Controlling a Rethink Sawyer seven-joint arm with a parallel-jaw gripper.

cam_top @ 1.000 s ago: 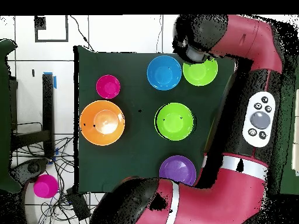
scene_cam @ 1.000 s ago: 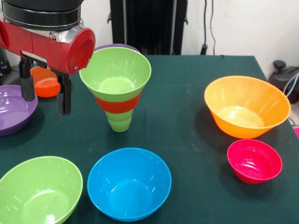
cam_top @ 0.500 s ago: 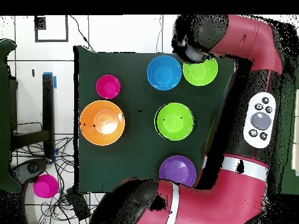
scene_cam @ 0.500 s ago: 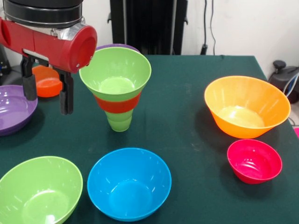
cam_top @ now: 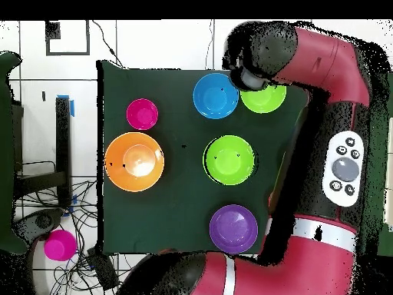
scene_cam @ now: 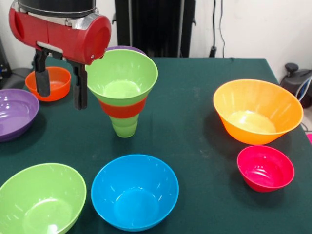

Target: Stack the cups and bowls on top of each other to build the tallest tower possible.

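Note:
The tower (scene_cam: 122, 92) stands mid-table: a light-green cup (scene_cam: 124, 126) at the base, an orange-red bowl (scene_cam: 123, 108) on it, and a lime-green bowl (scene_cam: 122, 75) on top. It also shows in the overhead view (cam_top: 229, 159). My gripper (scene_cam: 62, 99) hangs open and empty just left of the tower, above the table. Loose bowls lie around it: blue (scene_cam: 134, 191), lime-green (scene_cam: 41, 200), purple (scene_cam: 14, 113), small orange-red (scene_cam: 52, 83), large orange (scene_cam: 257, 111), pink-red (scene_cam: 265, 168). A second purple bowl (scene_cam: 122, 48) peeks out behind the tower.
In the overhead view my arm (cam_top: 322, 115) curves along the table's right side and partly covers the lime-green bowl (cam_top: 267, 100). A pink round thing (cam_top: 59, 245) lies off the table on the floor among cables.
My gripper has risen and moved right in the front view, closer to the tower, uncovering the small orange-red bowl. The bowls and tower have not moved.

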